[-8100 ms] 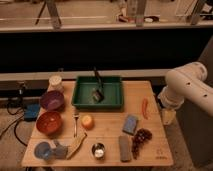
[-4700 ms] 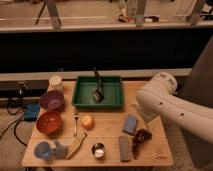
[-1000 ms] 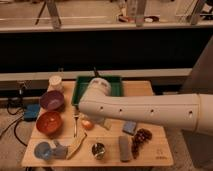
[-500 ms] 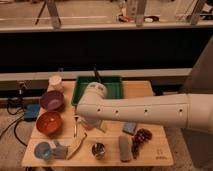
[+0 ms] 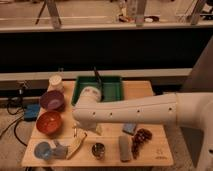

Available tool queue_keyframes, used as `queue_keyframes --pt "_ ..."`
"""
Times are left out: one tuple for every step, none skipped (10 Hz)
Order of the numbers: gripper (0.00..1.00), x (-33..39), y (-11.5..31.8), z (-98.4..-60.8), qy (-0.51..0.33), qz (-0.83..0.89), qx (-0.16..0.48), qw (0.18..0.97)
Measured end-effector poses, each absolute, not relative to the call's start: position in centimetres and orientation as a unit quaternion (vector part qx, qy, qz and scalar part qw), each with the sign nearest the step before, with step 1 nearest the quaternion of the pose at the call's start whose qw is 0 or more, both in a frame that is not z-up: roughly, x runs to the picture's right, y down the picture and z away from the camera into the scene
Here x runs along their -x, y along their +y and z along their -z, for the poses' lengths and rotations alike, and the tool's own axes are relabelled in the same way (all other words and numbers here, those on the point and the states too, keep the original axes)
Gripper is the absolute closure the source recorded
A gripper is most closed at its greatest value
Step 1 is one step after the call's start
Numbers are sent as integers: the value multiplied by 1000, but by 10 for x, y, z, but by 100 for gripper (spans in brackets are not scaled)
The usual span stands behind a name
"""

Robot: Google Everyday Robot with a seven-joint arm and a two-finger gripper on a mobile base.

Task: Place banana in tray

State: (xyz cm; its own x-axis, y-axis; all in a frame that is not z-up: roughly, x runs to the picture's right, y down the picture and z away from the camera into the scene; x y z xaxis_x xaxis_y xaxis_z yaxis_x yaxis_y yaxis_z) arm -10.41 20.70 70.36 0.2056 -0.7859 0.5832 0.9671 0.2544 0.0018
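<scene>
The banana (image 5: 75,146), pale yellow and slightly curved, lies near the table's front left edge. The dark green tray (image 5: 115,80) stands at the back middle of the table, with a black utensil (image 5: 96,76) and a pale object in it. My white arm reaches across the table from the right. My gripper (image 5: 85,129) hangs at its end, just above and a little right of the banana and in front of the tray. The arm hides the tray's front edge.
A purple bowl (image 5: 51,100) and a red bowl (image 5: 48,122) stand at the left, with a white cup (image 5: 56,81) behind them. A blue cup (image 5: 42,150), a metal cup (image 5: 98,149), a grey sponge (image 5: 125,148), grapes (image 5: 141,137) and a blue sponge (image 5: 130,128) lie along the front.
My arm has swung in from the right across the table. The gripper has moved left and down toward the banana. The banana and tray have not moved.
</scene>
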Motion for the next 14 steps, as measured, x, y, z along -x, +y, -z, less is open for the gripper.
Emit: queue_keyframes --pt "20 107 208 -706 -250 574 194 755" --pt "20 105 205 -708 -256 556 212 762" --pt "20 103 199 -705 -259 531 230 773" --pt "20 105 196 -705 -262 518 241 778" --pt "20 109 194 -705 -267 508 249 780" --pt "20 113 192 -706 -274 495 259 783" --pt "20 116 193 -709 -280 485 267 785" --pt "20 121 196 -712 -286 476 272 786" --pt "20 124 201 -717 -291 462 278 790" --pt "20 123 207 -724 -292 447 285 796" --pt "20 125 211 -730 -293 436 289 800" --pt "20 128 218 -739 -290 424 296 805" --pt "20 130 222 -746 -284 413 298 812" --pt "20 130 224 -752 -278 403 299 819"
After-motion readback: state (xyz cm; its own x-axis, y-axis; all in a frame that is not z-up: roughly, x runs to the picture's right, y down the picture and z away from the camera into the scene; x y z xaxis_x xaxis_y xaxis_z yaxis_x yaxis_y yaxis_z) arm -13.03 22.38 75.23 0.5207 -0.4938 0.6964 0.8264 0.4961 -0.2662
